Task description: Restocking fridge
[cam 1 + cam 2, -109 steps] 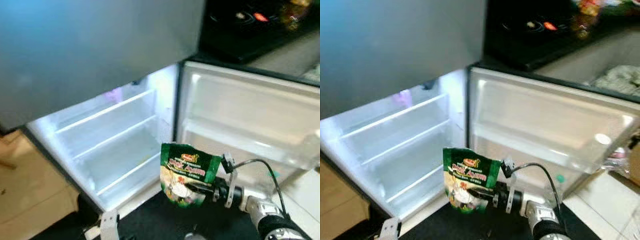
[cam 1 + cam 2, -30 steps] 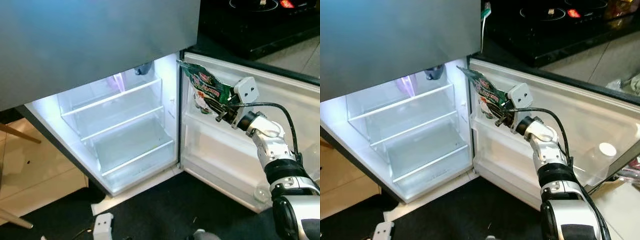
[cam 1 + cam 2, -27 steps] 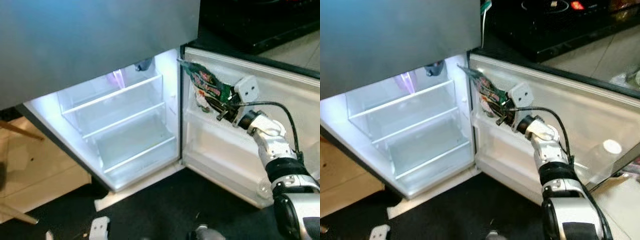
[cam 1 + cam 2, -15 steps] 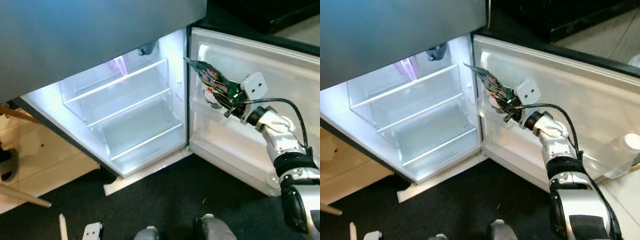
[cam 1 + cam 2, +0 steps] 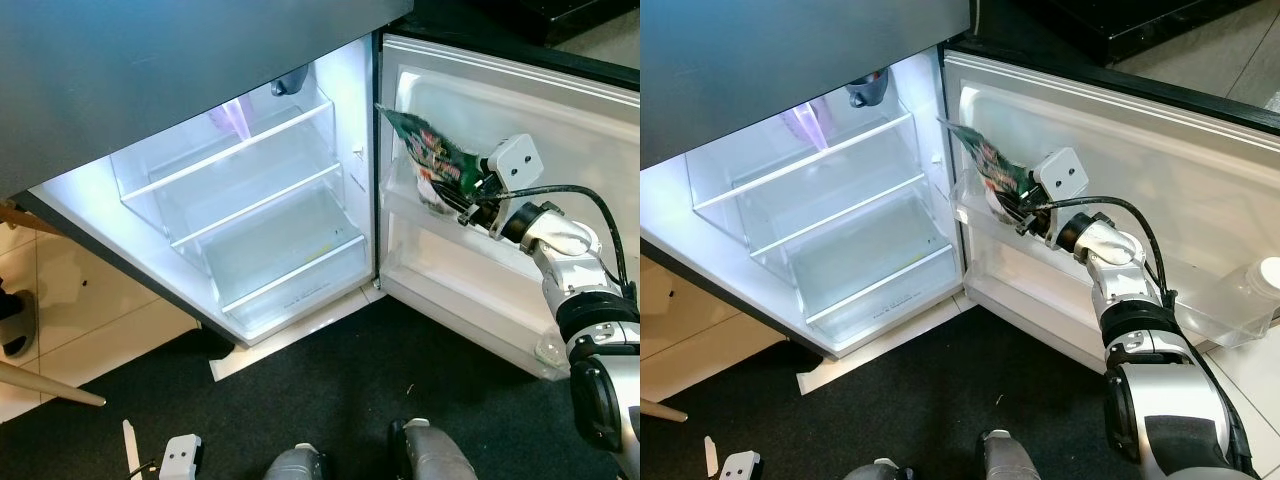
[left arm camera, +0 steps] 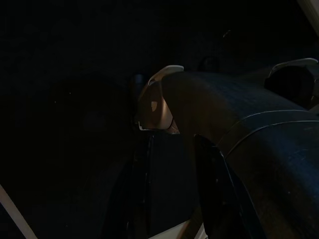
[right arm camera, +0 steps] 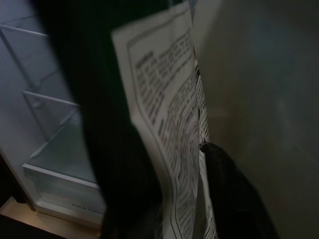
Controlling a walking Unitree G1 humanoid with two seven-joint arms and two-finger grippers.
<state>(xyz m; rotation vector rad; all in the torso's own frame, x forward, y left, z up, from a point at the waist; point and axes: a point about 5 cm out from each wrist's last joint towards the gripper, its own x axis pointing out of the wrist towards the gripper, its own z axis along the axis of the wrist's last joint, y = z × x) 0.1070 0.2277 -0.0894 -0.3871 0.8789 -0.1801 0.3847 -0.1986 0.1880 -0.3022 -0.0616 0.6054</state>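
The fridge (image 5: 250, 230) stands open with mostly bare lit glass shelves. A green seasoning pouch (image 5: 432, 165) hangs tilted over the clear upper bin (image 5: 973, 210) of the open door, its lower end dipping inside. My right gripper (image 5: 462, 208) is shut on the pouch's side edge. In the right wrist view the pouch's white printed back (image 7: 169, 129) sits between the black fingers (image 7: 229, 194). The left wrist view is very dark; my left gripper (image 6: 172, 194) hangs idle.
The open door (image 5: 530, 150) swings out to the right, with a white-capped bottle (image 5: 1252, 290) in its upper bin. A dark mat (image 5: 330, 400) lies before the fridge. A black cooktop (image 5: 1120, 20) sits behind. Small white bits (image 5: 180, 455) lie on the floor.
My right arm has carried the pouch up from low in front of me to the door's upper bin and lowered its end in. The camera tilted down.
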